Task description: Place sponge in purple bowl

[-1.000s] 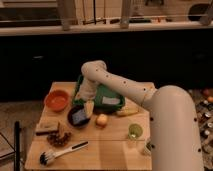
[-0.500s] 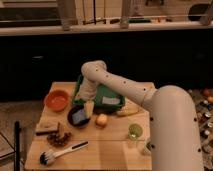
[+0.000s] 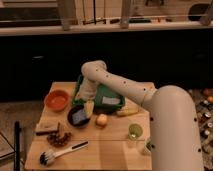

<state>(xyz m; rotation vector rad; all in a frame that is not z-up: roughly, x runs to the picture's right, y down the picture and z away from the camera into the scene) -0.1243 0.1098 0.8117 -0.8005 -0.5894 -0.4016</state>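
The purple bowl [image 3: 70,121] is a dark round bowl on the wooden table [image 3: 110,145], in front of the green tray. A blue-grey sponge [image 3: 77,117] lies inside it. My gripper [image 3: 88,109] hangs down from the white arm at the bowl's right rim, just above and beside the sponge. It does not touch the sponge.
An orange bowl [image 3: 56,99] stands left of the gripper. The green tray [image 3: 116,95] behind holds a pale whitish-blue rectangle [image 3: 109,103]. An orange fruit [image 3: 102,120], a yellow item [image 3: 128,111], a green cup [image 3: 135,131], a tan slab [image 3: 45,128], a brown cluster [image 3: 59,139] and a brush [image 3: 62,152] lie around.
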